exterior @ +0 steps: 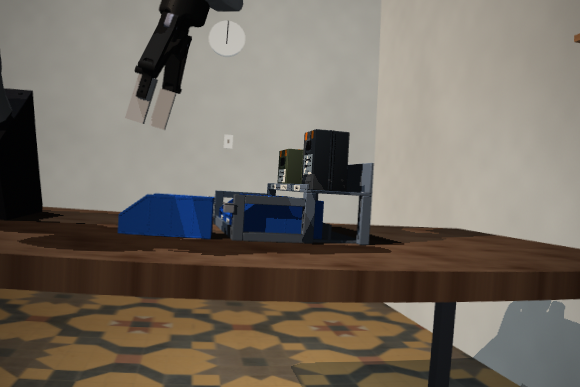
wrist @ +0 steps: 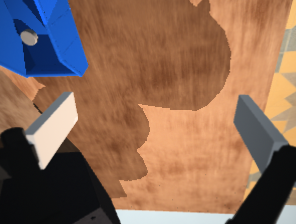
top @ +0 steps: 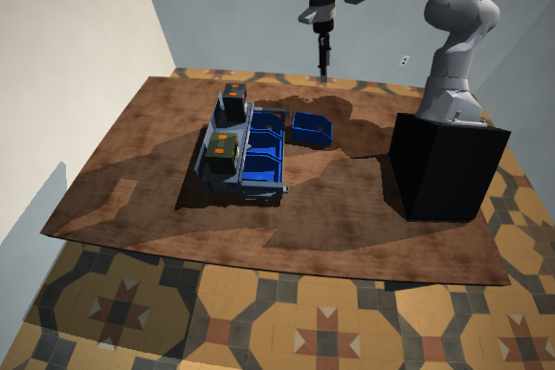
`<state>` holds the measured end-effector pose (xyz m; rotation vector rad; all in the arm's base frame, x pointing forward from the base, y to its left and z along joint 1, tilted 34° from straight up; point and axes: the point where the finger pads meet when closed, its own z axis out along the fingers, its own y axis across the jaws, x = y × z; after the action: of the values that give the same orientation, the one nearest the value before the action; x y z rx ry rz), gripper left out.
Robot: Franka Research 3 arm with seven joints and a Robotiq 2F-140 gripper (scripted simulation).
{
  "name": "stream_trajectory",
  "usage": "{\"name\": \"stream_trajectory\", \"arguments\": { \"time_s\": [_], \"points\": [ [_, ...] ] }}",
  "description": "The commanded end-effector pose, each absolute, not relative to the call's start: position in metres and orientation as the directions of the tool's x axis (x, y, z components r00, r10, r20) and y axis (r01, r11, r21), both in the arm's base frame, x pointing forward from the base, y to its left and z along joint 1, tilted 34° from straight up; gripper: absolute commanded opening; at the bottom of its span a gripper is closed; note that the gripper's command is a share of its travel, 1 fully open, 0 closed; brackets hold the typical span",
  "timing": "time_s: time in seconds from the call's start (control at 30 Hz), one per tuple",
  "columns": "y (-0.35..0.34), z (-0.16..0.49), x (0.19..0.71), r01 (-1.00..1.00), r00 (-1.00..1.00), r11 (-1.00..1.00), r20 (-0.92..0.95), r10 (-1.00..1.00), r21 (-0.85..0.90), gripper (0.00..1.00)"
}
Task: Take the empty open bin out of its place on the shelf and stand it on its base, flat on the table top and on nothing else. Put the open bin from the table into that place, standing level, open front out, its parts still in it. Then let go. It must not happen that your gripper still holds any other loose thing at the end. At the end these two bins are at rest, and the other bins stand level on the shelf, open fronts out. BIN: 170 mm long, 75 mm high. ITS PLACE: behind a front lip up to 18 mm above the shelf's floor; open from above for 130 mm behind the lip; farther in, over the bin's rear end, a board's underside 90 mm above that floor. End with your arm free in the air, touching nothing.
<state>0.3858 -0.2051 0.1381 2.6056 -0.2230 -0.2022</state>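
My gripper (top: 323,79) (exterior: 148,123) (wrist: 154,107) is open and empty, high above the table, with its fingers pointing down. A blue open bin (top: 308,137) (exterior: 170,216) (wrist: 74,47) stands on the table just in front of the shelf's far end, its sloped open front toward the robot base. A small round grey part shows inside it in the wrist view. The grey shelf (top: 260,185) (exterior: 364,218) holds three blue bins side by side: a far bin (top: 260,120), a middle bin (top: 262,141) and a near bin (top: 258,174). A small grey thing shows in the far bin; the others' contents are unclear.
A black box (top: 235,108) (exterior: 327,161) and a dark green box (top: 221,156) (exterior: 290,167) stand on the shelf's upper board, over the bins' rear ends. The black robot pedestal (top: 450,173) stands at the right in the top view.
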Motion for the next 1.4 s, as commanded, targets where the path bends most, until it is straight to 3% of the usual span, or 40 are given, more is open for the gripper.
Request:
{"name": "stream_trajectory", "arguments": {
  "time_s": [0.0, 1.37],
  "points": [
    [-0.205, 0.137, 0.387, -0.135, 0.974, -0.851, -0.087, -0.207, 0.508, 1.0],
    [-0.188, 0.126, 0.396, -0.121, 0.982, -0.845, -0.062, -0.179, 0.521, 1.0]
  ]
}}
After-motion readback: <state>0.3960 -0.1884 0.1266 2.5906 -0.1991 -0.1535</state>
